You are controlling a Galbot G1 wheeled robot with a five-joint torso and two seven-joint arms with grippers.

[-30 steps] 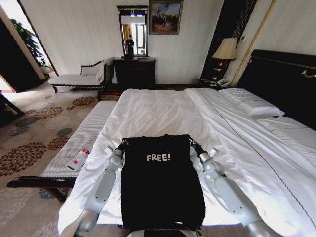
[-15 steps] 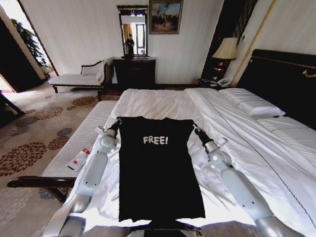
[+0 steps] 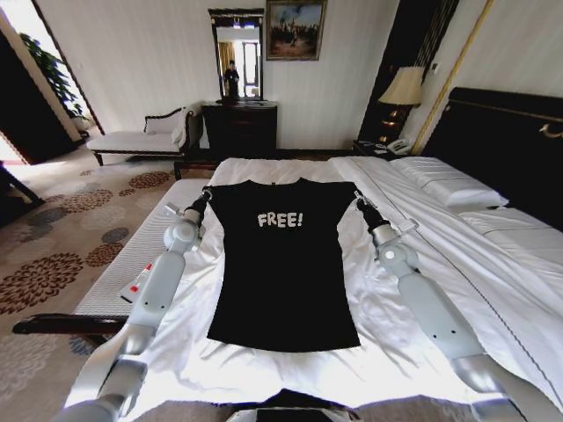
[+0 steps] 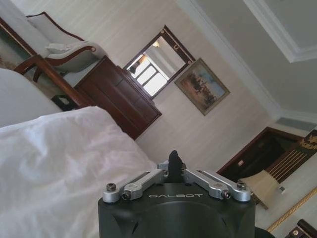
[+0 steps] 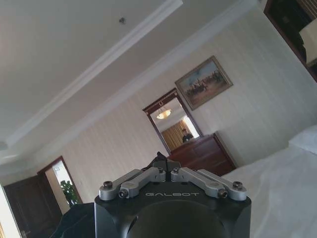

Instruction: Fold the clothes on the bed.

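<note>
Left gripper (image 3: pixel 205 195) and right gripper (image 3: pixel 360 200), each pinched on a shoulder of the T-shirt (image 3: pixel 280 264), hold it stretched above the bed (image 3: pixel 264 180). Head view: shirt front with "FREE!", hem over the bed's near end. Wrist views: fingers (image 4: pixel 173 159) closed together, pointing toward the mirror (image 5: pixel 172 130).

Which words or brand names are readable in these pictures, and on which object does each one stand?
"FREE!": white letters on the chest of the black T-shirt.
"GALBOT": on the left wrist housing.
"GALBOT": on the right wrist housing.
Label on the small bottle on the bench: too small to read.
</note>
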